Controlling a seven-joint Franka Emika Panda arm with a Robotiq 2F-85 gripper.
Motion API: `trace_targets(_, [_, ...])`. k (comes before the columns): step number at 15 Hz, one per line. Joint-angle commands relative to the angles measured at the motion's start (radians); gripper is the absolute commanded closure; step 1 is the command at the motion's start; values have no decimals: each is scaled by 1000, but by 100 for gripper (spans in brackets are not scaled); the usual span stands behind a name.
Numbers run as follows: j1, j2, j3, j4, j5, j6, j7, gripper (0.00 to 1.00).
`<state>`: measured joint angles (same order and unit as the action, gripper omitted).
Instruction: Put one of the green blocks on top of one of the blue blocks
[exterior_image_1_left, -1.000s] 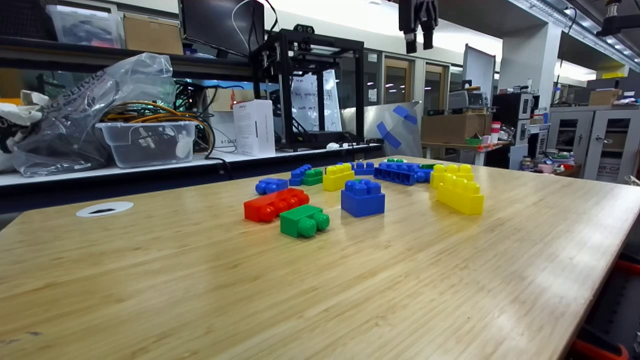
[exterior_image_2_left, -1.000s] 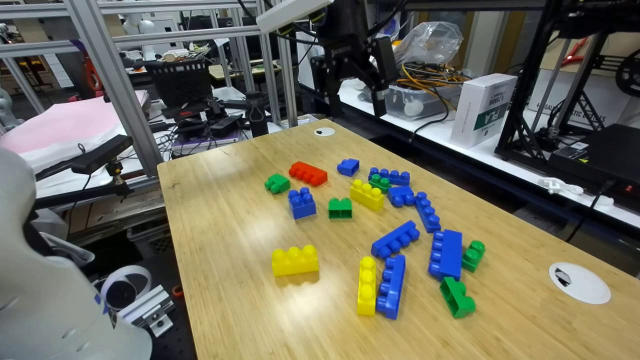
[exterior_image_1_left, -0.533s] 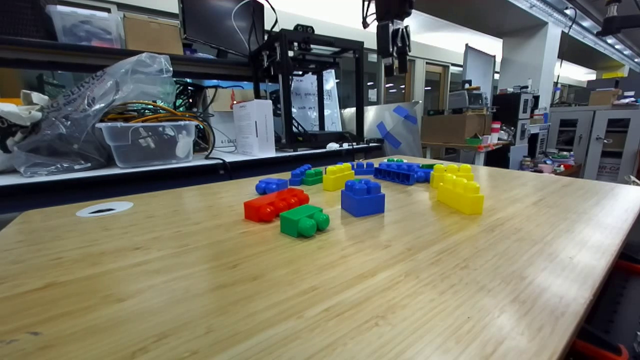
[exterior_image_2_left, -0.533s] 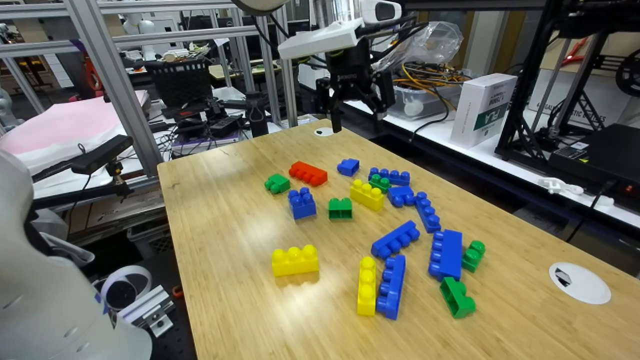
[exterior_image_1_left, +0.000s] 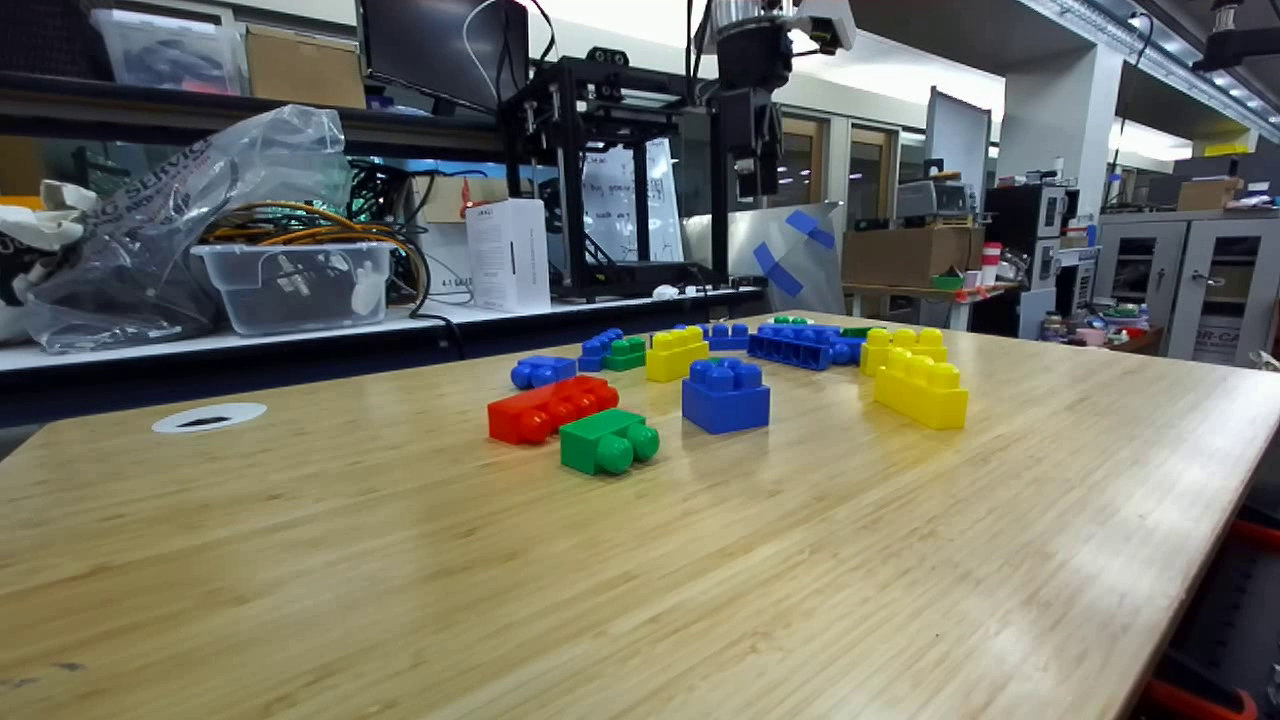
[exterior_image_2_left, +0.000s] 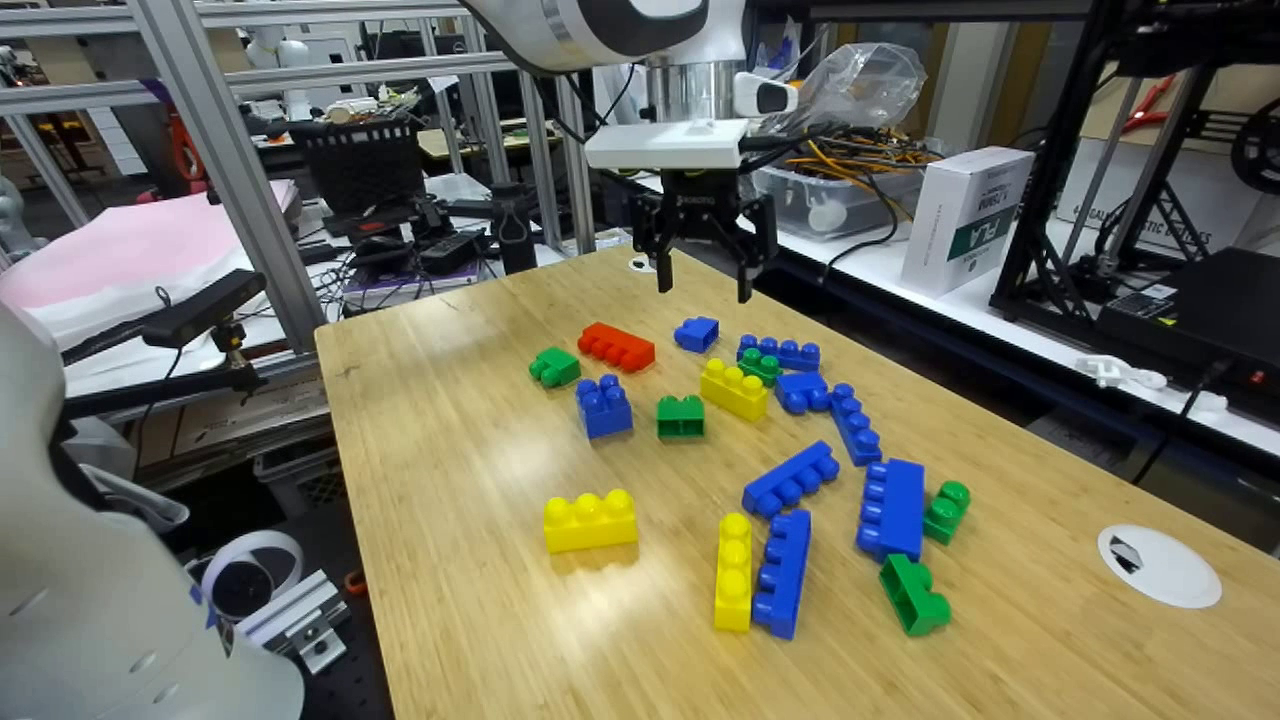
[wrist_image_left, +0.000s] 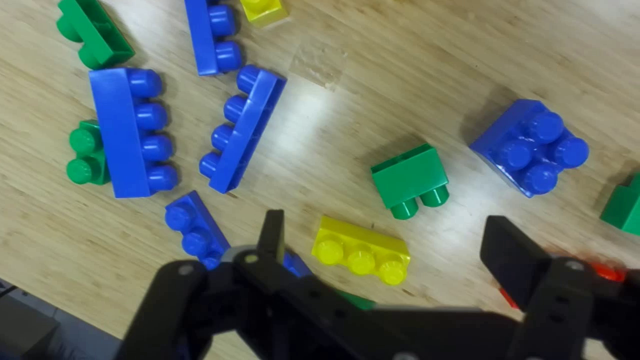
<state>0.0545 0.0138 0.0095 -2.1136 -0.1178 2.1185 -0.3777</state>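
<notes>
The chunky blue block (exterior_image_2_left: 604, 408) stands studs up on the table; it also shows in an exterior view (exterior_image_1_left: 726, 398) and in the wrist view (wrist_image_left: 532, 145). A small green block (exterior_image_2_left: 680, 417) lies on its side near it, apart from it, and shows in the wrist view (wrist_image_left: 410, 175). Another small green block (exterior_image_2_left: 555, 368) lies on its side beside the red block; it shows in an exterior view (exterior_image_1_left: 608, 442). My gripper (exterior_image_2_left: 705, 282) is open and empty, well above the table. In the wrist view its fingers (wrist_image_left: 385, 225) are wide apart, with a yellow block below between them.
On the table lie a red block (exterior_image_2_left: 616, 347), yellow blocks (exterior_image_2_left: 590, 521), flatter blue blocks (exterior_image_2_left: 890, 508) and further green blocks (exterior_image_2_left: 914, 595). A shelf with a white box (exterior_image_2_left: 967, 220) and a black printer frame (exterior_image_1_left: 640, 180) stands beyond the table's edge.
My gripper has come down toward the table and straightened from a tilt to about vertical. In an exterior view it has also moved left. It stays open. The blocks have not moved.
</notes>
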Motion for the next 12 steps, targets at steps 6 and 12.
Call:
trace_targets(6, [-7, 104, 41, 0, 3, 55, -130, 0])
trace_targets(12, [-8, 123, 49, 1, -19, 46, -117, 0])
